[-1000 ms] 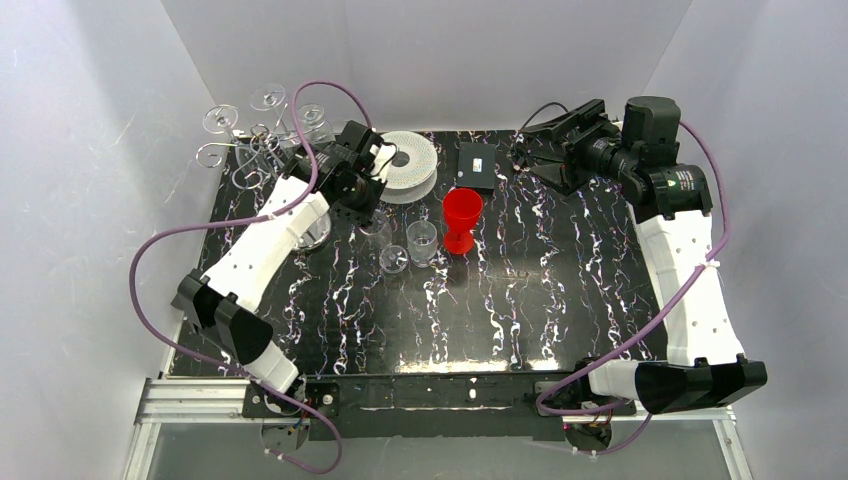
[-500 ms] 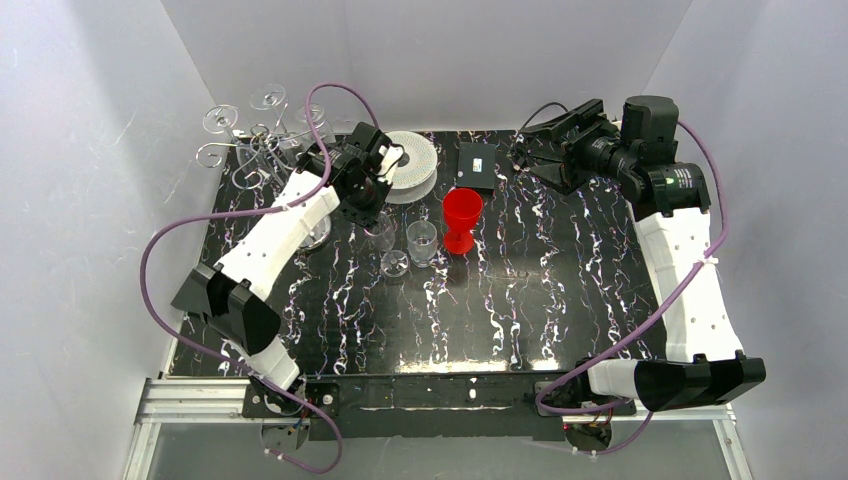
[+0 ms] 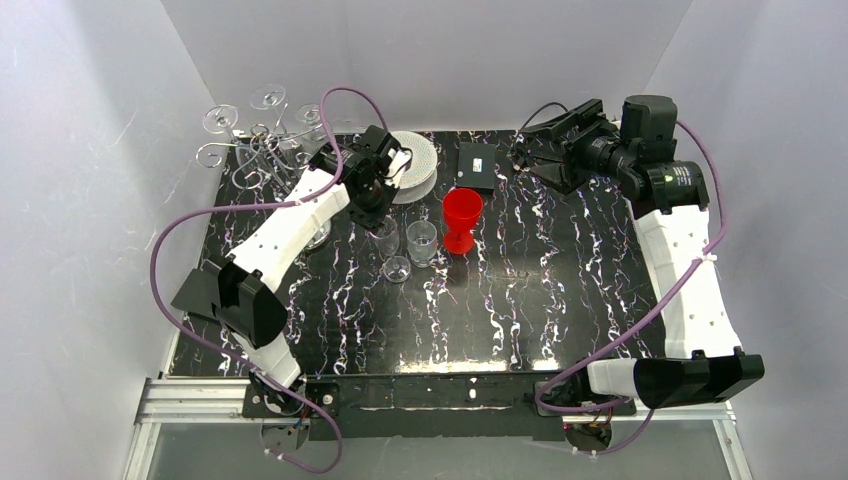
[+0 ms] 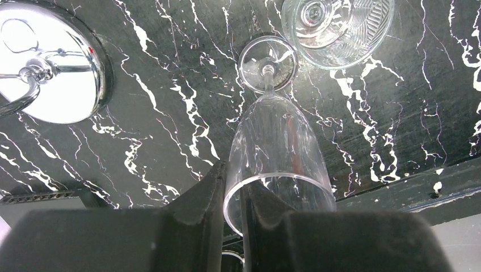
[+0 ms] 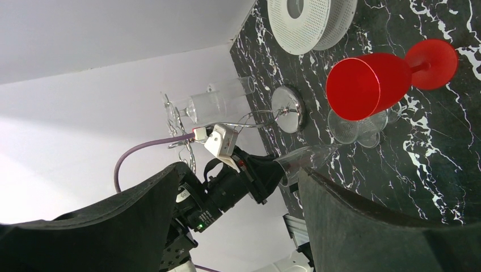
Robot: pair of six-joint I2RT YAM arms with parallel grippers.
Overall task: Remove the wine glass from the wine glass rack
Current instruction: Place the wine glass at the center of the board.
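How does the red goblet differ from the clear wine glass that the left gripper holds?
The red goblet is opaque red; the wine glass is clear. The red goblet stands free on the table; the wine glass is pinched at its rim by the left gripper. Both have a stem and a round foot.

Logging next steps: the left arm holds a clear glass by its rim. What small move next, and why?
Probably lower the wine glass onto the table: the left gripper pinches its rim, clear of the rack, foot pointing down.

Clear glossy wine glass (image 4: 278, 141), mirror-bright chrome wine glass rack (image 4: 54, 73), glossy black-marbled table (image 4: 397, 113).
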